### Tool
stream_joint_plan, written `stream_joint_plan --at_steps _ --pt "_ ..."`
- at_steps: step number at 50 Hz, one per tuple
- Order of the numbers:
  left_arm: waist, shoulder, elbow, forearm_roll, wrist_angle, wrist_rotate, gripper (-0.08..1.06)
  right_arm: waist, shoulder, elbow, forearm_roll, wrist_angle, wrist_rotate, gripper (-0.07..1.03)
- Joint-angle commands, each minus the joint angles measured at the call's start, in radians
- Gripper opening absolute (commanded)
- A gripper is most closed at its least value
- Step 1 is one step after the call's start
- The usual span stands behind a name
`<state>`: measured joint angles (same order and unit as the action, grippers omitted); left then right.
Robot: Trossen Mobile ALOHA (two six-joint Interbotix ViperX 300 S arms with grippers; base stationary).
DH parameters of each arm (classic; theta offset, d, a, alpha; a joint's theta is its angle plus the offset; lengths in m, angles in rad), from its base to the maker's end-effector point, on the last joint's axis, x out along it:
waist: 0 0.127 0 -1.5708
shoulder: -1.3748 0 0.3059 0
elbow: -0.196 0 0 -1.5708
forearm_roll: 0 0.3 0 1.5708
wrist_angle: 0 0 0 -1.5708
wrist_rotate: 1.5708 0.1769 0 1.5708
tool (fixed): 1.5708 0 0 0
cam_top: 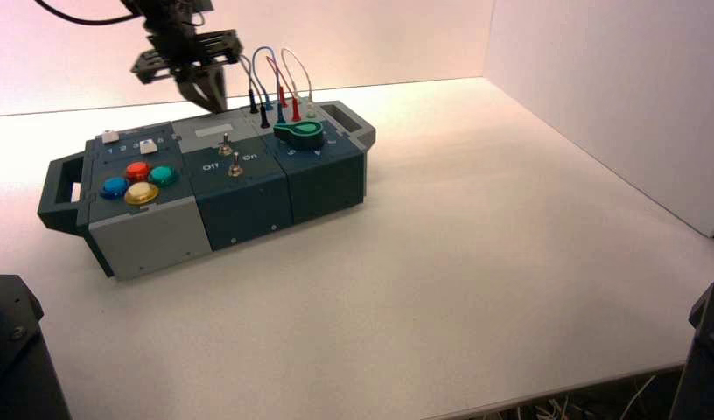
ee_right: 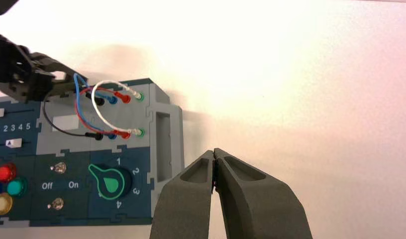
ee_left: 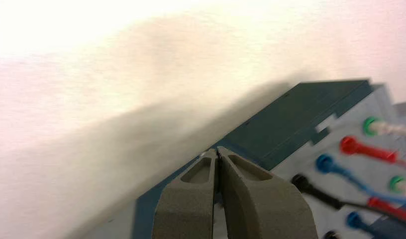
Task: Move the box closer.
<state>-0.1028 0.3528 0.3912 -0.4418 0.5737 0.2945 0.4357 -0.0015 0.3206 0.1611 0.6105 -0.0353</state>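
The box (cam_top: 209, 188) sits far back on the left of the bench (cam_top: 476, 262), its long side running left to right. The left gripper (cam_top: 205, 92) is down at the table just behind its back edge, fingers pressed together. The right gripper (ee_right: 213, 154), also pressed together, is off past the box's right handle. The box's back wall shows in the left wrist view.

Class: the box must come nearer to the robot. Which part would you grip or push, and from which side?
Probably the far edge of the box. The left gripper is down behind it with jaws closed, left of the looped wires, so it could hook behind that wall and drag the box. The open-loop end handles would also suit a grip.
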Motion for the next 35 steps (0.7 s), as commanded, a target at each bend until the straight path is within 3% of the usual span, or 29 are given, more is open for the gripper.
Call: stream_joint_plan --at_steps 1,17,35 --pt "-0.046 -0.009 0.021 -0.031 0.006 0.009 -0.03 -0.015 -0.058 0.005 -0.005 -0.011 -0.005 -0.02" --pt "-0.058 -0.051 0.094 -0.052 -0.008 0.008 -0.03 -0.032 -0.114 0.055 -0.008 -0.02 -0.005 -0.02" --pt "-0.08 -0.133 0.233 -0.089 -0.075 0.002 -0.03 -0.035 -0.141 0.084 -0.008 -0.031 -0.002 -0.02"
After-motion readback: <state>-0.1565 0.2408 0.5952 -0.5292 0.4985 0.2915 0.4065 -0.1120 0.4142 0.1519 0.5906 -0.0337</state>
